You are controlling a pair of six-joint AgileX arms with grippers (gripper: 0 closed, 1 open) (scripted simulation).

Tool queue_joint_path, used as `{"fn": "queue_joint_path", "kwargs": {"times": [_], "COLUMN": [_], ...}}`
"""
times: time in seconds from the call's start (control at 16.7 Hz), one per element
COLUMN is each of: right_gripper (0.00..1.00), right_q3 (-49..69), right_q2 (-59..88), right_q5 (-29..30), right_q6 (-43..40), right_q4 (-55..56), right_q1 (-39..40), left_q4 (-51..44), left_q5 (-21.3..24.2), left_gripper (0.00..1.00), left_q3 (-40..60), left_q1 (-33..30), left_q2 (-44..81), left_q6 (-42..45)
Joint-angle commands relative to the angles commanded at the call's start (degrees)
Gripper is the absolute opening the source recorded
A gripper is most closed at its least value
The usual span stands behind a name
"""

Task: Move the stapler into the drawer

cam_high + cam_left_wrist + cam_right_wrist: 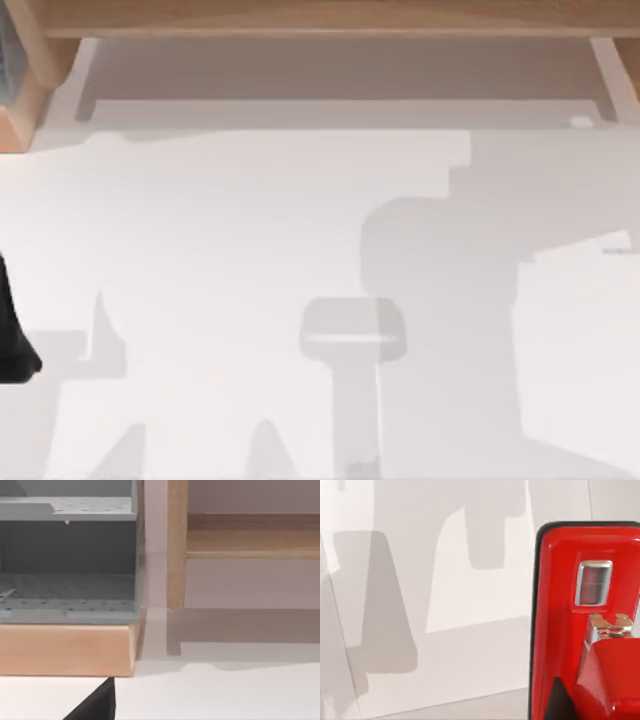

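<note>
Right up close in the right wrist view, the glossy bright-red stapler point(560, 630) with its small metal window sits tight against that camera over the white tabletop point(445, 655), but the right gripper's grip on it can't be told. In the top view, the black left arm point(12, 335) is at the table's left edge. Farther back, a light-wood frame on legs runs along the far side, and the left wrist view shows a grey perforated shelf unit point(67, 555) on a wooden base.

No readable text, labels, brands, numbers or signs on anything.
</note>
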Motion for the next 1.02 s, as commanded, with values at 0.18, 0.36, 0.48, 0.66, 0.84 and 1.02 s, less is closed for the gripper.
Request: {"fn": "queue_joint_path", "kwargs": {"times": [0.18,0.36,0.48,0.66,0.84,1.02], "right_gripper": [0.0,0.0,0.0,0.0,0.08,0.3], "right_q3": [-4.61,-10.13,-12.67,-13.29,-13.29,-13.29], "right_q2": [1.3,5.72,8.16,8.72,8.72,8.72], "right_q5": [-0.31,-1.67,-2.11,-2.13,-2.13,-2.13], "right_q6": [-1.95,-5.42,-6.98,-7.33,-7.33,-7.33], "right_q4": [2.1,4.43,4.88,4.77,4.77,4.77], "right_q1": [0.24,0.94,1.07,1.03,1.03,1.03], "left_q4": [0.0,0.0,0.0,0.0,0.0,0.0], "left_q5": [0.0,0.0,0.0,0.0,0.0,0.0], "left_gripper": [1.0,1.0,1.0,1.0,1.0,1.0], "left_q3": [0.0,0.0,0.0,0.0,0.0,0.0], "left_q1": [0.0,0.0,0.0,0.0,0.0,0.0], "left_q2": [0.0,0.0,0.0,0.0,0.0,0.0], "left_q6": [0.0,0.0,0.0,0.0,0.0,0.0]}}
